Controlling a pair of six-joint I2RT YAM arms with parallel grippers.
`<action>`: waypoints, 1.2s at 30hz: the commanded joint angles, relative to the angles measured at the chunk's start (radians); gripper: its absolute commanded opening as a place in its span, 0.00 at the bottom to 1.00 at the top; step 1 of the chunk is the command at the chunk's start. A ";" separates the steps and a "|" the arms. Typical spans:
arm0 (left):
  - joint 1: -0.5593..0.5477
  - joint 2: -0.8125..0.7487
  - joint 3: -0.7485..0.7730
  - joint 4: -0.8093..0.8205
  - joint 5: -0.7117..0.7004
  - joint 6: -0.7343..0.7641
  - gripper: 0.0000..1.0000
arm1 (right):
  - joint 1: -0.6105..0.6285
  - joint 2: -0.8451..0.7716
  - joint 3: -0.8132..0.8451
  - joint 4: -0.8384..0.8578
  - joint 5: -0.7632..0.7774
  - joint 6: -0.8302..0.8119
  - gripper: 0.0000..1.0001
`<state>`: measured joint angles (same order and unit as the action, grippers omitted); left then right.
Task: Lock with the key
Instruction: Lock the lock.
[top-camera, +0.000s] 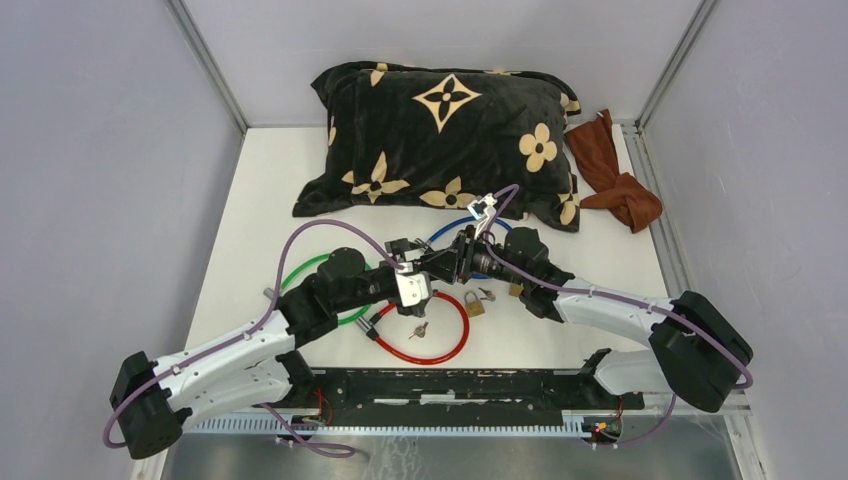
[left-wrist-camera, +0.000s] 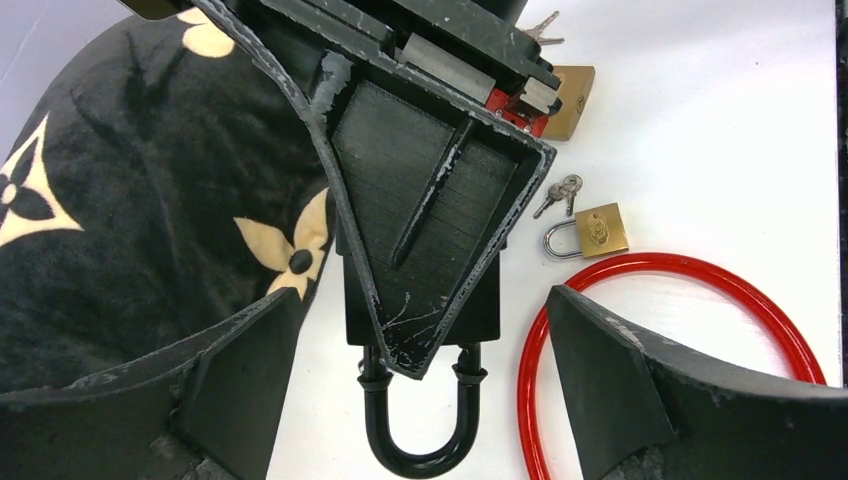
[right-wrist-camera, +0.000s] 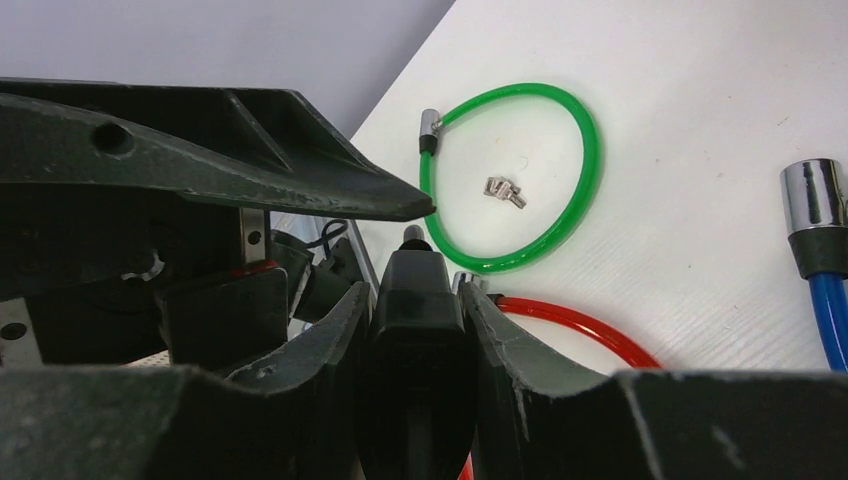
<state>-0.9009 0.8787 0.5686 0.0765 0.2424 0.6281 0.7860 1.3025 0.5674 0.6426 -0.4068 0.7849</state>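
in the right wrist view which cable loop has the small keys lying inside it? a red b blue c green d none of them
c: the small keys lie inside the green cable loop, while the red cable and blue cable show only in part, with no keys by them.

Black padlock, red cable, green cable

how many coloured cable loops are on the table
3: green cable loop by the left arm, red cable loop near the centre front, blue cable loop before the pillow. The arms may hide others.
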 joint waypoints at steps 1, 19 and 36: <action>-0.004 0.013 0.006 0.033 0.038 -0.021 0.93 | 0.014 -0.048 0.021 0.132 -0.001 0.013 0.00; -0.005 0.047 0.003 0.096 0.022 -0.031 0.63 | 0.042 -0.044 0.045 0.152 -0.013 0.011 0.00; -0.004 0.015 0.013 0.038 0.006 0.029 0.02 | 0.031 -0.042 0.116 -0.026 -0.060 -0.100 0.42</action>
<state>-0.9009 0.9195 0.5655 0.1070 0.2455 0.6209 0.8200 1.2949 0.5877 0.6270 -0.4068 0.7574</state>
